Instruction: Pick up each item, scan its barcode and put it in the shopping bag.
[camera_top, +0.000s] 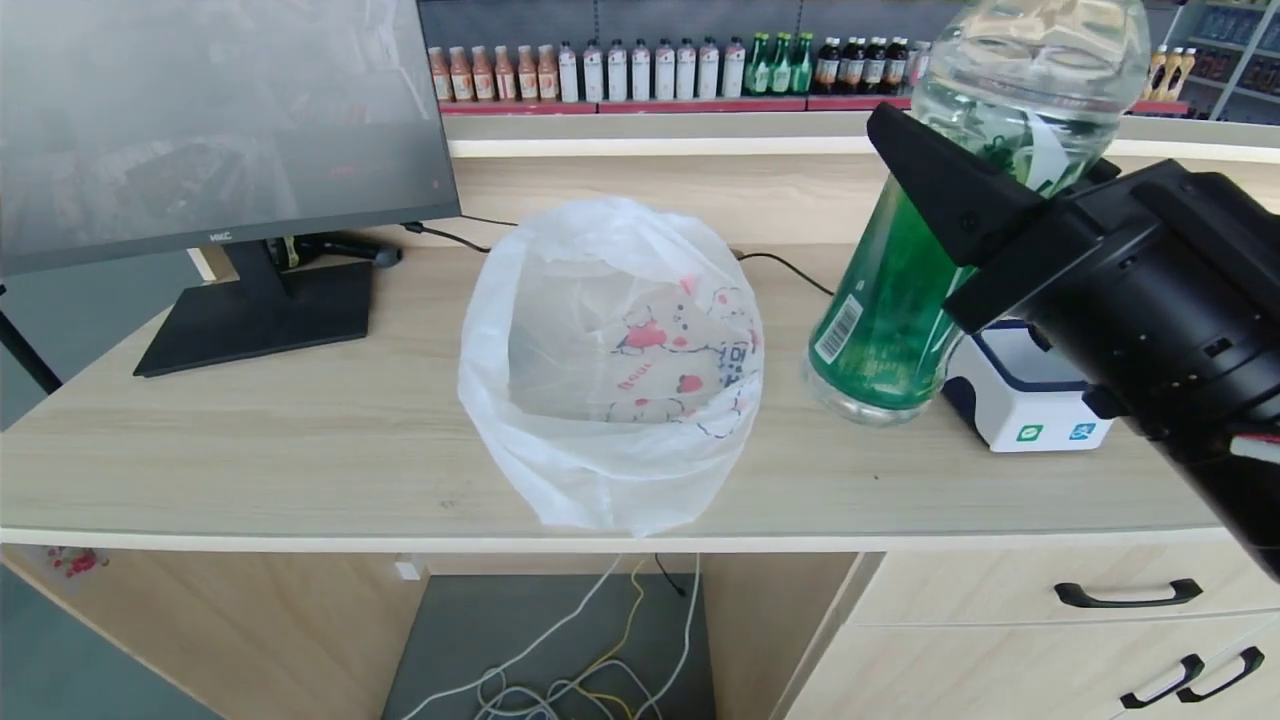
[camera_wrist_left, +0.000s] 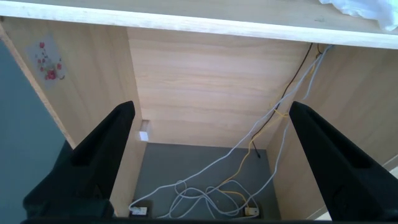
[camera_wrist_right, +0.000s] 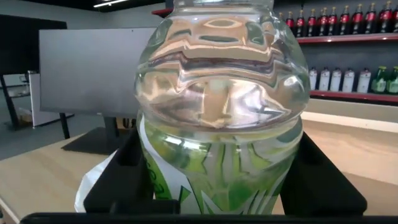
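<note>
While my right pincer (camera_top: 975, 185) is clamped across the bottle (camera_top: 890, 300), fingers on either side of its upper body, the bottle hangs tilted above the right part of the table (camera_top: 250, 440). Its lower end sits just beside the scanner (camera_top: 1030, 400), on the side nearer the bag; I can't tell if it touches the table top. The barcode (camera_top: 838, 330) is low on the green label and faces away from the scanner, toward the head camera.

Step in hand, my guess: scan. The pick is done and the bottle is not yet in the bag. Whether the code has been read, I can't tell.

The shopping bag (camera_top: 500, 330) stands mid-table with its mouth open upward, near the bottle but apart from it. The monitor (camera_top: 200, 110) is at far left.

My left pincer (camera_wrist_left: 211, 109) is low, below the table edge, with fingers wide apart and nothing between them; cables lie beneath it.

Next move calls for:
- rolling the wrist so the barcode turns to the scanner's window
- then carrying the bottle left over the bag mouth and lowering it in before I let go, since the thin bag could fold or tip if the bottle catches its rim
</note>
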